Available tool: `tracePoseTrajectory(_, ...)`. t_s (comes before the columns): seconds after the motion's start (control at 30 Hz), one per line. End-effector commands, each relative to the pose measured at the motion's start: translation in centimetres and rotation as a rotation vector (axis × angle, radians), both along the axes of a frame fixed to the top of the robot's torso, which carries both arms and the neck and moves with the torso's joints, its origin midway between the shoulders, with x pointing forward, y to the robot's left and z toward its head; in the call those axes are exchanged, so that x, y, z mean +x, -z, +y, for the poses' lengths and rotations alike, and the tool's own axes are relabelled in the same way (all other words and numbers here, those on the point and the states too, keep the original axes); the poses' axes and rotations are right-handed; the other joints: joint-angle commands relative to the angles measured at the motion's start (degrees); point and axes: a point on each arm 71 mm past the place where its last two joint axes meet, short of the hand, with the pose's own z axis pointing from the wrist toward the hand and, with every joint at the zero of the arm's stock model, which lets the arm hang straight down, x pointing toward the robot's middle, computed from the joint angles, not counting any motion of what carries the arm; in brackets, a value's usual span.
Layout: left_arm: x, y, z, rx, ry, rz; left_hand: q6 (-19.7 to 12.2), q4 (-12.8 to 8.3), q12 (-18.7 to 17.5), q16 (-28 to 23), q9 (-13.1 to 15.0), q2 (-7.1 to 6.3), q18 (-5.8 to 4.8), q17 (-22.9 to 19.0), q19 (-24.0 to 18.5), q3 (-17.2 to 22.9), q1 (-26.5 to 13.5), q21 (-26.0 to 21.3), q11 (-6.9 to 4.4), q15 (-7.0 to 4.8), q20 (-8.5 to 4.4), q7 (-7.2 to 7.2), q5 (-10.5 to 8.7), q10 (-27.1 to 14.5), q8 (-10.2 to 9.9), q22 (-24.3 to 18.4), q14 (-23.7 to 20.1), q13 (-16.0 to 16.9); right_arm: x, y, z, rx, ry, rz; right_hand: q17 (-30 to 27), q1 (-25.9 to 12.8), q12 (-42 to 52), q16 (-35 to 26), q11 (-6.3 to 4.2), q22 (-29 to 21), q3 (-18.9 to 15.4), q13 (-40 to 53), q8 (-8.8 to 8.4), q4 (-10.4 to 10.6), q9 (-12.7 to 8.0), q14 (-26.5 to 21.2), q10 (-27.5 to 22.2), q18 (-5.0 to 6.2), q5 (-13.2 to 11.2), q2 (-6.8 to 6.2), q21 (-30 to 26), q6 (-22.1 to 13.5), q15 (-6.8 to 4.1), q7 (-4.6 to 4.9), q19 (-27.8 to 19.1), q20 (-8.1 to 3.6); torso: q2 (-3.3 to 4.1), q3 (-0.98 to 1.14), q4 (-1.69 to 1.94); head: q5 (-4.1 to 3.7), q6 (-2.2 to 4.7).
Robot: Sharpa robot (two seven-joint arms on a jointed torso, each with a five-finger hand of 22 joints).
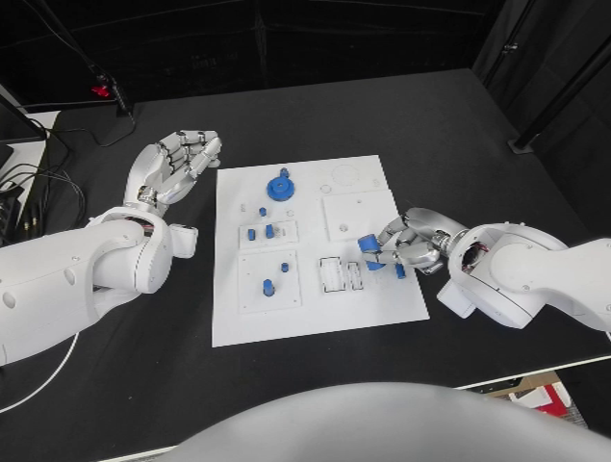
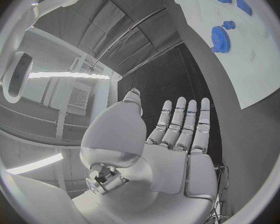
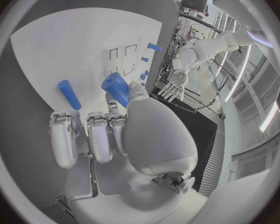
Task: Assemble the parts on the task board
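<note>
Your right hand (image 1: 405,243) pinches a blue part (image 1: 369,243) over the board's (image 1: 319,318) right side; its fingers hide the part's end. Your left hand (image 1: 180,164) is held open, fingers extended, beside the board.

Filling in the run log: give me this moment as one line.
left hand: open, above table beside task board | right hand: holds blue part over board's right edge | blue gear: on board
</note>
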Motion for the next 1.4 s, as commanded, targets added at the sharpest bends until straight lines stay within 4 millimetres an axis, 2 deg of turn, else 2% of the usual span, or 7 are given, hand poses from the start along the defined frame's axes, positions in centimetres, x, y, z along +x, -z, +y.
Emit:
tracePoseTrajectory(0.03, -0.2, -0.6, -0.3, -0.024, 0.027, -0.077, -0.3, 0.1, 0.3, 0.4, -0.1, 0.58, 0.22, -0.1, 0.2, -0.3, -0.1, 0.2, 0.01, -0.12, 0.09, 7.31, 0.25, -0.3, 0.2, -0.1, -0.2, -0.1, 0.0, -0.4, 0.0, 0.093, 0.041, -0.008, 15.1, 1.2, 0.1, 0.1, -0.37, 15.1, 3.7, 15.0, 0.09, -3.3, 0.3, 6.2, 6.1, -0.42, 0.1, 0.55, 0.2, 4.1, -0.35, -3.54, 6.0, -0.3, -0.01, -0.05, 0.05, -0.25, 0.01)
tracePoseTrajectory(0.13, -0.2, -0.6, -0.3, -0.025, 0.029, -0.076, -0.3, 0.1, 0.3, 0.4, -0.1, 0.59, 0.22, -0.1, 0.2, -0.4, -0.1, 0.3, 0.01, -0.12, 0.09, 7.31, 0.25, -0.3, 0.2, -0.1, -0.2, -0.1, -0.1, -0.3, 0.0, 0.123, 0.048, 0.007, 15.1, 1.3, 0.1, 0.1, -0.48, 15.1, 3.8, 15.0, 0.09, -3.4, 0.3, 6.2, 6.1, -0.42, 0.1, 0.58, 0.2, 4.5, -0.37, -3.66, 6.0, -0.31, 0.06, 0.02, 0.11, -0.06, 0.01)
tracePoseTrajectory(0.27, -0.1, -0.5, -0.4, -0.024, 0.03, -0.075, -0.3, 0.1, 0.3, 0.4, -0.1, 0.63, 0.22, -0.1, 0.2, -0.4, -0.1, 0.3, 0.01, -0.12, 0.09, 7.3, 0.26, -0.3, 0.2, -0.1, -0.2, -0.1, -0.1, -0.1, 0.3, 0.198, 0.039, 0.056, 15.1, 1.1, 0.1, 0.1, -0.51, 15.1, 3.9, 15.0, -0.01, -3.2, 0.4, 6.2, 6.1, -0.42, 0.0, 0.71, 0.2, 4.8, -0.39, -3.66, 6.0, -0.33, 0.0, -0.02, 0.11, 0.02, 0.01)
tracePoseTrajectory(0.4, -0.1, -0.5, -0.4, -0.024, 0.03, -0.074, -0.3, 0.1, 0.3, 0.4, -0.1, 0.63, 0.22, -0.1, 0.2, -0.4, -0.1, 0.3, 0.01, -0.12, 0.09, 7.3, 0.26, -0.3, 0.2, -0.1, -0.2, -0.1, -0.2, 0.4, 1.1, 0.292, 0.018, 0.146, 15.1, -0.1, 0.1, 0.1, -0.49, 15.1, 3.7, 15.0, -0.75, -1.9, 0.3, 6.2, 6.1, -0.42, 0.8, 1.22, 0.2, 5.0, -0.46, -3.62, 6.0, -0.39, 0.02, -0.07, 0.12, -0.1, 0.01)
tracePoseTrajectory(0.6, -0.1, -0.5, -0.5, -0.025, 0.033, -0.072, -0.3, 0.1, 0.3, 0.4, -0.1, 0.67, 0.23, -0.1, 0.3, -0.4, -0.1, 0.3, 0.01, -0.12, 0.09, 7.31, 0.27, -0.3, 0.2, -0.1, -0.2, -0.1, -0.2, 1.0, 1.8, 0.342, -0.005, 0.231, 15.1, -1.5, 0.1, 0.1, -0.4, 15.1, 3.1, 15.0, -1.6, -0.7, 0.2, 6.2, 6.1, -0.42, 1.4, 1.81, 0.2, 5.2, -0.53, -3.51, 6.0, -0.46, 0.01, -0.06, 0.08, 0.36, 0.01)
tracePoseTrajectory(0.8, -0.1, -0.5, -0.5, -0.024, 0.032, -0.071, -0.3, 0.1, 0.3, 0.4, -0.1, 0.67, 0.23, -0.1, 0.3, -0.4, -0.1, 0.3, 0.01, -0.12, 0.09, 7.31, 0.27, -0.3, 0.2, -0.1, -0.2, -0.1, 0.2, 1.3, 2.1, 0.317, -0.021, 0.236, 15.1, -3.6, 0.1, 0.1, -0.3, 15.1, 2.3, 15.0, -2.43, -0.5, 0.2, 6.2, 6.1, -0.42, 1.1, 2.7, 0.2, 5.5, -0.55, -3.42, 6.0, -0.51, 0.03, -0.03, 0.05, 0.77, 0.01)
tracePoseTrajectory(1.4, -0.1, -0.4, -0.5, -0.025, 0.034, -0.068, -0.3, 0.1, 0.4, 0.5, -0.1, 0.72, 0.23, -0.2, 0.3, -0.4, -0.1, 0.3, 0.01, -0.12, 0.09, 7.31, 0.29, -0.3, 0.3, -0.1, -0.2, -0.1, 0.7, 1.4, 3.2, 0.163, -0.085, 0.162, 15.1, -5.4, 0.1, 0.1, -0.28, 15.1, 1.0, 15.0, -3.32, -0.5, 0.3, 6.2, 6.1, -0.42, -0.8, 3.1, 0.2, 5.8, -0.62, -3.39, 6.0, -0.57, 0.05, -0.01, -0.01, 0.91, 0.01)
